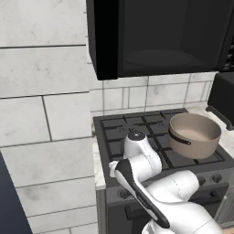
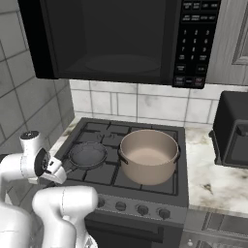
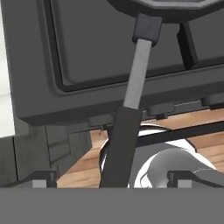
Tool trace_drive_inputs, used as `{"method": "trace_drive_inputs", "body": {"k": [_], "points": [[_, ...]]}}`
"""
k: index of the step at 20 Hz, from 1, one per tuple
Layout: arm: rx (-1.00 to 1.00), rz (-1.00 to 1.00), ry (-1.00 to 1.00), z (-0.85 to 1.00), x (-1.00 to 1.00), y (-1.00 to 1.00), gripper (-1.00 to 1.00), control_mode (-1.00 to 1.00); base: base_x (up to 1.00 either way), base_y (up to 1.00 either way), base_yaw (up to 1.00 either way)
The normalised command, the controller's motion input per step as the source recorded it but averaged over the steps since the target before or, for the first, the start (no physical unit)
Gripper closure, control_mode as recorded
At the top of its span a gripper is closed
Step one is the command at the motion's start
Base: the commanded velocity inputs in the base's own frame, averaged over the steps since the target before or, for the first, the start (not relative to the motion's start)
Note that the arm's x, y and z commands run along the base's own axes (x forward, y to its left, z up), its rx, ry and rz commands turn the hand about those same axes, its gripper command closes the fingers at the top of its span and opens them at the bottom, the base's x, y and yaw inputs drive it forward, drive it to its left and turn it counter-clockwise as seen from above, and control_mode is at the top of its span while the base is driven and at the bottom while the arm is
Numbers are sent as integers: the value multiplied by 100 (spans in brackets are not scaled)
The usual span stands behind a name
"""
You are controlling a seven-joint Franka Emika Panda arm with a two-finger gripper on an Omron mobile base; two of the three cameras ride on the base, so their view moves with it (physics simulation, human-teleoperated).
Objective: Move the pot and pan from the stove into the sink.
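Note:
The small dark pan sits on the front left burner of the stove. Its long handle points toward the stove's front left edge. In the hand view the handle runs down between my two fingertips, untouched by either one. My gripper is open, with its jaws astride the handle's dark grip end. From the right base view my gripper hovers at the stove's front left corner. The wide tan pot stands to the right of the pan. The sink is out of view.
A black microwave hangs low over the stove. A black toaster oven stands on the marble counter to the right. A tiled wall closes the left side. Knobs line the stove's front.

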Motion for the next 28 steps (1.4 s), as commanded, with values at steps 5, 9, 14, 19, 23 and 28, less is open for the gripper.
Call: {"method": "trace_drive_inputs", "body": {"k": [5, 9, 14, 19, 23, 28], "points": [[2, 0, -10, -31, -6, -9, -100, -100, 0, 0, 0], [1, 0, -2, -3, 0, -3, -100, -100, 0, 0, 0], [19, 0, -17, -3, -22, -49, -100, -100, 0, 0, 0], [20, 1, -16, -3, -22, -51, -100, -100, 0, 0, 0], [7, 1, -4, 0, -5, -16, -100, -100, 0, 0, 0], [0, 0, -2, -21, -2, -1, -100, -100, 0, 0, 0]]}}
